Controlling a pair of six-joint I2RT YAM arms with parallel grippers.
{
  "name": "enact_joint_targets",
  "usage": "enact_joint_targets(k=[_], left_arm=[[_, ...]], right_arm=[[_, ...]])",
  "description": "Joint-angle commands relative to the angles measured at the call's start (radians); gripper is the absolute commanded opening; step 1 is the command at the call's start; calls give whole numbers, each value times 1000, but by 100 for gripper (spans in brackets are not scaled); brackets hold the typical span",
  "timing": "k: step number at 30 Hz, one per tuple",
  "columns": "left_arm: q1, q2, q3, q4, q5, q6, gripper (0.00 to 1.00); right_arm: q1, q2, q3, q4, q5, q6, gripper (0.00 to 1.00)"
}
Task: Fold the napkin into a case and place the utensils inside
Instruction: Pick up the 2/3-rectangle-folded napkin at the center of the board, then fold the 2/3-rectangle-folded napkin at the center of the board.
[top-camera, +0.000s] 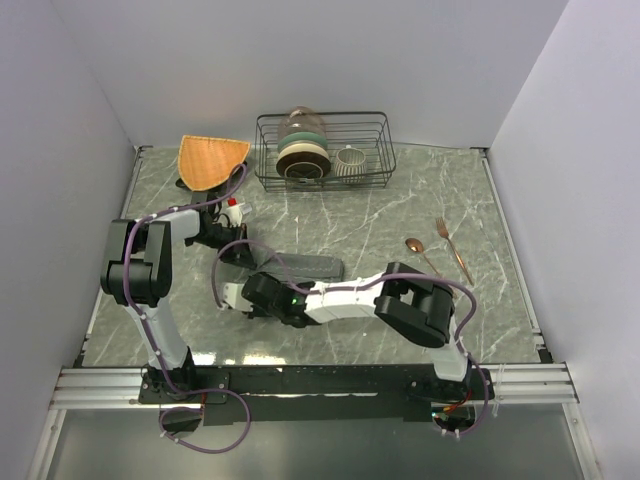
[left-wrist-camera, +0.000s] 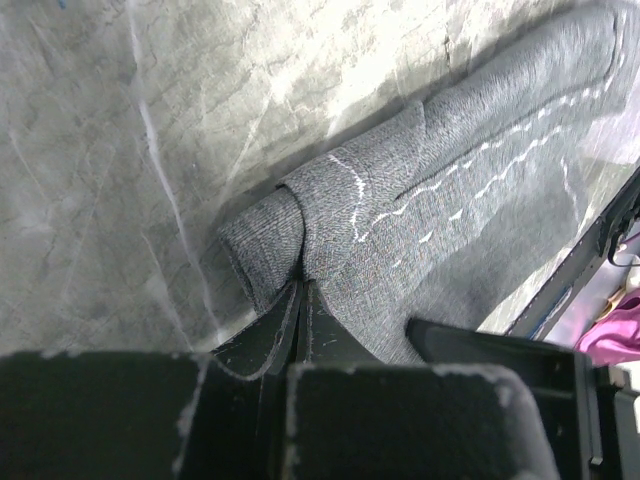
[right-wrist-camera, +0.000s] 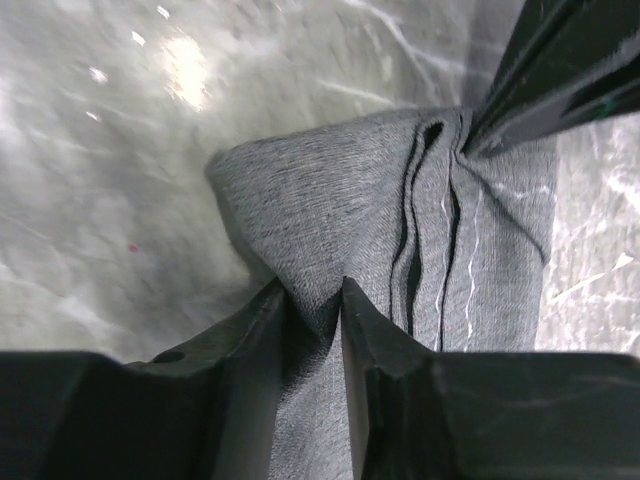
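From above, the folded napkin (top-camera: 310, 266) lies left of centre, the utensils (top-camera: 413, 244) well apart to its right. Left wrist: the left gripper (left-wrist-camera: 302, 295) is clamped on a rolled napkin edge (jaws nearly meeting). Right wrist: the right gripper (right-wrist-camera: 313, 298) pinches a bunched fold.

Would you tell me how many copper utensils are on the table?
2: the spoon and, just right of it, the fork, on the right side of the table; others may be hidden.

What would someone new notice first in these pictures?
Two sets of jaws pinch the layers of the folded dark grey napkin mid-table. To its right lie a copper spoon and fork, untouched; a wire rack of dishes stands at the far edge.
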Motion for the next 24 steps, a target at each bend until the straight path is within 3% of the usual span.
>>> enact_joint_targets(k=[1, 6, 9, 11, 16, 24], left_arm=[[-15, 33, -30, 64, -106, 29, 1], [-15, 39, -26, 62, -105, 26, 1], [-13, 42, -24, 62, -103, 26, 1], [-15, 44, -23, 61, -103, 27, 1], [-13, 50, -18, 61, -102, 23, 1], [-13, 60, -7, 62, -90, 18, 2]], right_arm=[[-74, -65, 65, -70, -50, 36, 31], [-157, -79, 92, -121, -163, 27, 24], [-194, -72, 129, -162, -252, 33, 13], [-228, -52, 172, -211, -345, 29, 0], [-289, 16, 278, -320, -519, 21, 0], [-396, 177, 538, -642, -789, -5, 0]])
